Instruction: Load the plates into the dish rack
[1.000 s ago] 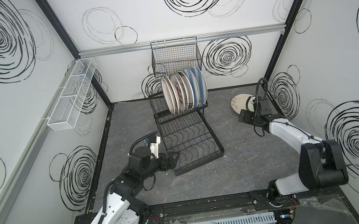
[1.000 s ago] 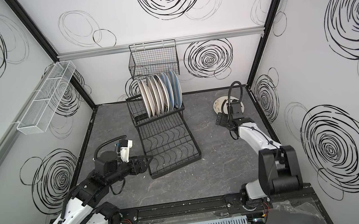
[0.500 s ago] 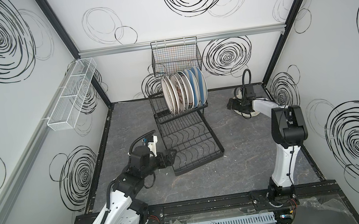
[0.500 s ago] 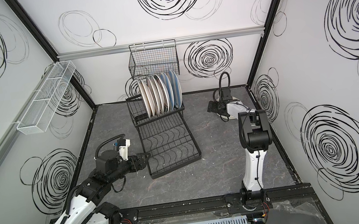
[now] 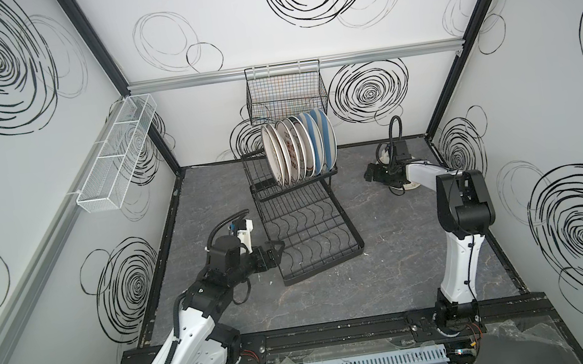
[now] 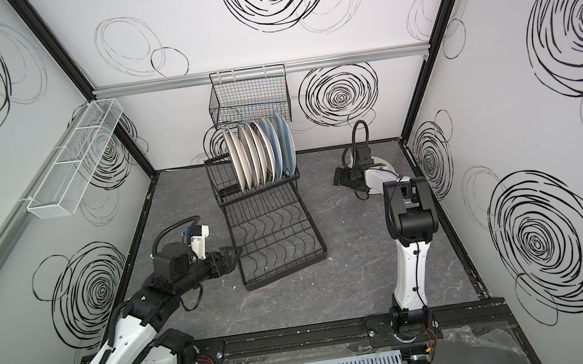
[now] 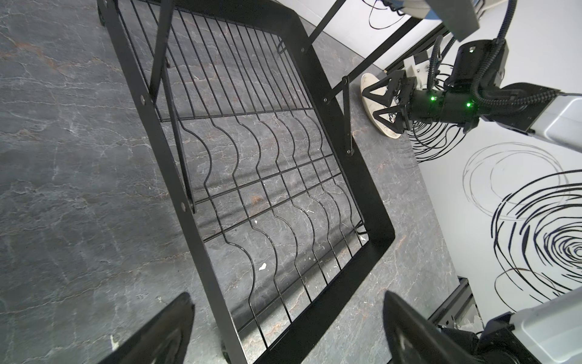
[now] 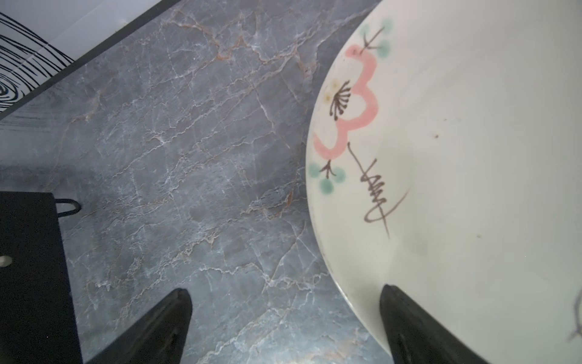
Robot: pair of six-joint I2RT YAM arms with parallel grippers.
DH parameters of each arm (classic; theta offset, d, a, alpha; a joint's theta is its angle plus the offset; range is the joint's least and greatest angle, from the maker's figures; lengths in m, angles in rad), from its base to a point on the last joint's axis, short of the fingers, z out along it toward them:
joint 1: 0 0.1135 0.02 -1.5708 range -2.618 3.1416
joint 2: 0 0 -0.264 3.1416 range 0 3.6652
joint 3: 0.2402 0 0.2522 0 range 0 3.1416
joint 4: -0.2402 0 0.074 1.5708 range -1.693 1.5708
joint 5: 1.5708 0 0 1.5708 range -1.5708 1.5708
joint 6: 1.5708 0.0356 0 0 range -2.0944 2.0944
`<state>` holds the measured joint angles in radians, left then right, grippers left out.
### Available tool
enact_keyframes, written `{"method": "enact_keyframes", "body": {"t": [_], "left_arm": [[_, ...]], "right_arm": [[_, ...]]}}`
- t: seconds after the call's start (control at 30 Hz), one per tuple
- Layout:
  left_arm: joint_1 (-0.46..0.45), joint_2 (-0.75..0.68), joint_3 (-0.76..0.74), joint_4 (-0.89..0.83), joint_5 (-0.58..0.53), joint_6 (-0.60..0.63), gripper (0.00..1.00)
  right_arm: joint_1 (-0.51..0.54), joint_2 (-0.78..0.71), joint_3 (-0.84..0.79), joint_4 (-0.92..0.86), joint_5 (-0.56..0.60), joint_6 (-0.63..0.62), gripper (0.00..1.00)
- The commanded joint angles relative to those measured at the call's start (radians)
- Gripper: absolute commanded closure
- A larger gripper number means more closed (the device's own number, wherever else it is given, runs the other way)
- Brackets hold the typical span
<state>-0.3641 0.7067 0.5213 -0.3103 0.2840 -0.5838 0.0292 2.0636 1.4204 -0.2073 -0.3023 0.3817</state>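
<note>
The dish rack [image 5: 324,266] [image 6: 286,271] stands mid-floor, its wavy lower tray bare. Several plates [image 5: 297,151] [image 6: 259,152] stand on edge in its upper shelf, two blue-striped ones at the right end. One cream plate with a pink flower [image 8: 441,157] [image 5: 413,185] [image 6: 381,161] lies flat by the right wall, partly under my right arm. My right gripper [image 8: 283,302] [image 5: 369,173] is open, one finger over the plate's rim, the other over bare floor. My left gripper [image 7: 285,315] [image 5: 277,248] is open at the tray's front left corner, its jaws well above the rim [image 7: 365,182].
A black grid basket [image 5: 286,95] hangs on the back wall above the rack. A long white mesh basket [image 5: 118,156] hangs on the left wall. Dark marble floor [image 5: 390,273] lies between the rack and my right arm's base.
My right arm has folded upright and its gripper has slid from over the flat plate toward the plate's rack-side edge. My left gripper has hardly moved.
</note>
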Motion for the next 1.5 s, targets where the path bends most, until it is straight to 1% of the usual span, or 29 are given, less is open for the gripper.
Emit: {"method": "enact_keyframes", "body": {"t": [0.0, 0.13, 0.23, 0.33, 0.53, 0.63, 0.67, 0.73, 0.83, 0.97, 1.07, 1.17, 1.23, 1.33, 1.4, 1.47], "left_arm": [[0.009, -0.009, 0.002, 0.043, 0.011, 0.021, 0.04], [0.01, -0.01, 0.001, 0.039, 0.015, 0.022, 0.04], [0.01, -0.007, 0.002, 0.04, 0.018, 0.023, 0.04], [0.012, -0.003, 0.009, 0.04, 0.017, 0.029, 0.04], [0.017, 0.011, 0.02, 0.04, 0.016, 0.042, 0.04], [0.019, 0.019, 0.023, 0.044, 0.021, 0.044, 0.04], [0.019, 0.02, 0.027, 0.045, 0.023, 0.045, 0.04], [0.022, 0.022, 0.036, 0.042, 0.018, 0.047, 0.04], [0.03, 0.034, 0.052, 0.027, 0.002, 0.052, 0.04], [0.037, 0.041, 0.037, 0.007, -0.036, 0.044, 0.04], [0.041, 0.034, -0.002, 0.027, -0.039, 0.027, 0.04], [0.039, 0.042, -0.029, 0.049, -0.021, 0.005, 0.04], [0.036, 0.041, -0.041, 0.057, -0.024, -0.01, 0.04], [0.025, 0.028, -0.065, 0.072, -0.039, -0.033, 0.04], [0.015, 0.02, -0.089, 0.092, -0.04, -0.05, 0.04], [-0.002, 0.023, -0.106, 0.102, -0.044, -0.063, 0.04]], "right_arm": [[0.013, -0.019, -0.051, -0.034, -0.012, 0.009, 0.03], [0.024, -0.057, -0.1, -0.031, -0.016, 0.008, 0.03], [0.04, -0.109, -0.168, -0.015, -0.052, 0.014, 0.03], [0.065, -0.176, -0.252, 0.007, -0.092, 0.025, 0.03], [0.146, -0.322, -0.418, 0.029, -0.164, 0.053, 0.04], [0.174, -0.402, -0.497, 0.03, -0.221, 0.056, 0.08], [0.174, -0.427, -0.516, 0.021, -0.23, 0.057, 0.08], [0.172, -0.493, -0.549, -0.01, -0.201, 0.059, 0.08], [0.142, -0.621, -0.593, -0.057, -0.133, 0.081, 0.08], [0.047, -0.831, -0.694, -0.069, -0.036, 0.137, 0.07], [-0.036, -0.979, -0.822, -0.015, -0.005, 0.179, 0.07], [-0.092, -1.094, -0.947, 0.072, -0.017, 0.216, 0.08], [-0.135, -1.117, -0.99, 0.091, -0.047, 0.228, 0.09], [-0.191, -1.093, -1.043, 0.159, -0.119, 0.233, 0.13], [-0.214, -1.04, -1.06, 0.221, -0.166, 0.239, 0.16], [-0.229, -0.963, -1.042, 0.248, -0.208, 0.243, 0.18]]}}
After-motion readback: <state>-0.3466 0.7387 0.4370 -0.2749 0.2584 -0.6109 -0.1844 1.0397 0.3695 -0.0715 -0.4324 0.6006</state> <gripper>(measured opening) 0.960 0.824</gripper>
